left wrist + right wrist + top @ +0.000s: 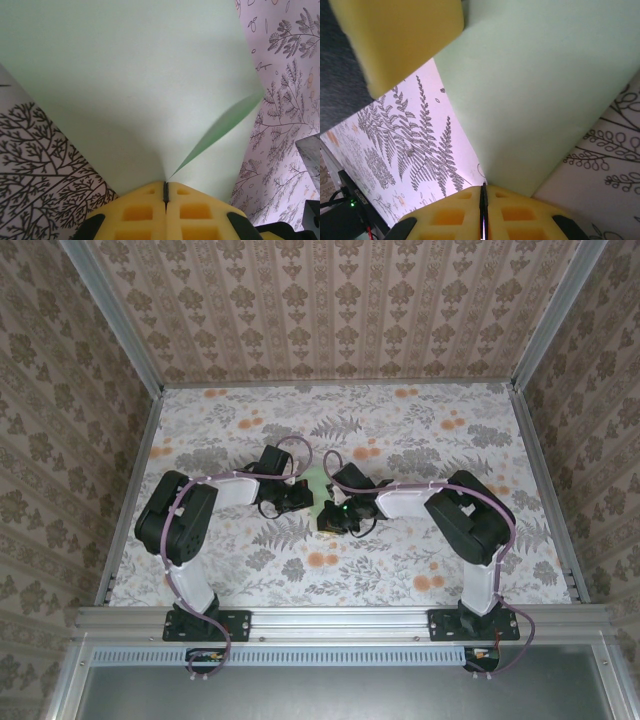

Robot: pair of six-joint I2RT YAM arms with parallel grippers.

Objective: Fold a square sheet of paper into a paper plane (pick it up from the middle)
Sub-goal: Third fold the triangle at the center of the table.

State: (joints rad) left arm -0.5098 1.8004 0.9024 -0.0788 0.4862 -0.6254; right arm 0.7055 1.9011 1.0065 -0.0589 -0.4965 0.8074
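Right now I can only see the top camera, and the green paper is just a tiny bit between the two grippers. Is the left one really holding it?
Observer: Yes. In the left wrist view, the left gripper has its yellow pads pressed together on the square sheet of paper.
Operator: What about the other one?
Observer: In its own wrist view, the right gripper is slightly open at an edge of the sheet.
Operator: Is the paper flat?
Observer: No. A fold runs from the left pinch out to the sheet's right corner.
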